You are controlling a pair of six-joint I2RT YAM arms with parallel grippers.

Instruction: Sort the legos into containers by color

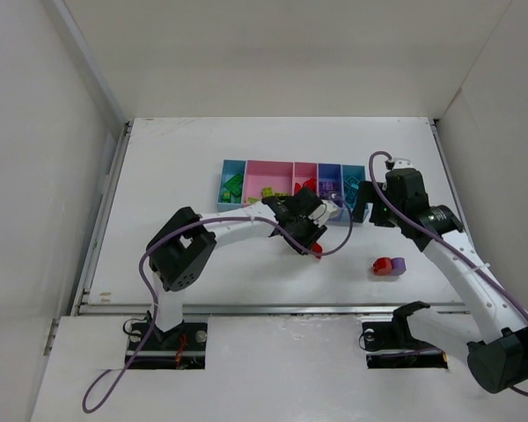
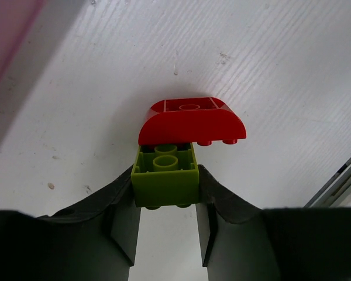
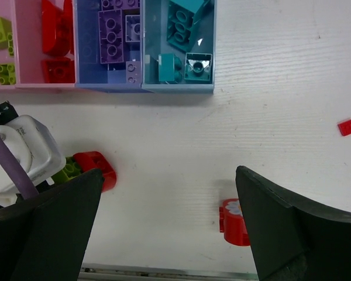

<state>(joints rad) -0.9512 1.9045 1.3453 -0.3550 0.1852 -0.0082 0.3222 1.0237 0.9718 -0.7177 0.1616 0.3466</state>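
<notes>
Left fingers (image 2: 121, 202): closed on green brick (image 2: 165, 178), one pad on each flat side.
Right fingers (image 3: 292, 228): spread wide, holding nothing.
Load: green brick with red brick (image 2: 190, 121) joined at its far end, just in front of trays (image 3: 178, 88).
Handling: probably light, rigid and smooth-sided; the joint may pop apart; flat side walls suit the grip.
Left arm (image 1: 238, 227): stretched toward trays, wrist tipped down.
Right arm (image 1: 458, 264): gripper hovers by trays' right end.

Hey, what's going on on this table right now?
Legos are being sorted into trays by color. The left gripper is shut on a yellow-green brick with a red curved brick stuck to it. The right gripper hangs open near the trays' right end. A red piece and a purple brick lie loose nearby.
</notes>
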